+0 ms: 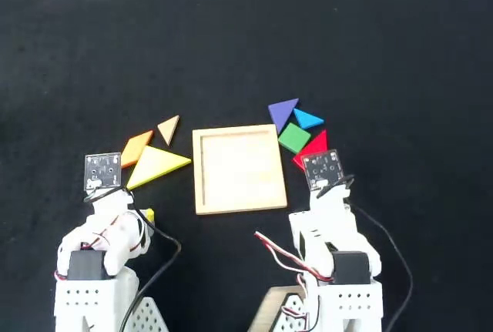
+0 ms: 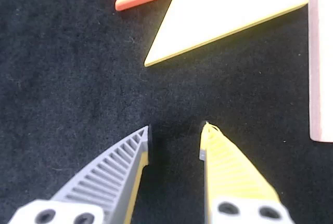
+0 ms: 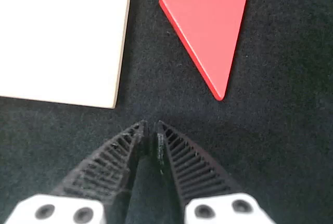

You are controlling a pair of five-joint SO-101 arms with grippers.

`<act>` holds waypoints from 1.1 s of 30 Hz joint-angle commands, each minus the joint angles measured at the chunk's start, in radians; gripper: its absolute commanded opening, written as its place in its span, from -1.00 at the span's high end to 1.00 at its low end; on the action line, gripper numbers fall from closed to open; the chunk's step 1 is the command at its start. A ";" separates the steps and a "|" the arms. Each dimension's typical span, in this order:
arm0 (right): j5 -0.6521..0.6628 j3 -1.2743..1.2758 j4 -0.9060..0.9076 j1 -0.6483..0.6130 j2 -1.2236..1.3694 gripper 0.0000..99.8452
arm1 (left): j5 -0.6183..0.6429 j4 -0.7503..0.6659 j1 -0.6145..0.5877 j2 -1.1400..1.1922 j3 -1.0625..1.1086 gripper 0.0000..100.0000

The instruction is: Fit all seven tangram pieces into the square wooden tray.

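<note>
Showing bare wood inside, tray (image 1: 239,207), yellow triangle (image 1: 158,164) and red triangle (image 1: 312,145) outside it, left gripper (image 2: 176,130) parted, right gripper (image 3: 151,126) closed, both unladen.

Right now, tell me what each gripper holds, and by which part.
Nothing. The left gripper is open, empty, near the yellow triangle; the right gripper is shut, empty, near the red triangle.
</note>
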 commanded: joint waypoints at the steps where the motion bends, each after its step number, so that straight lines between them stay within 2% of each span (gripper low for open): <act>1: -0.006 -0.004 0.008 -0.015 -0.065 0.93 | 0.011 0.000 -0.005 -0.005 -0.001 0.65; 26: -0.006 -0.004 0.000 -0.015 -0.065 0.92 | 0.012 -0.006 0.004 -0.005 -0.001 0.65; 28: -0.006 -0.004 -0.072 -0.011 -0.067 0.92 | 0.012 -0.005 0.004 -0.005 -0.001 0.65; 33: -0.008 -0.004 -0.437 0.084 -0.067 0.92 | 0.008 -0.006 0.007 -0.005 -0.001 0.65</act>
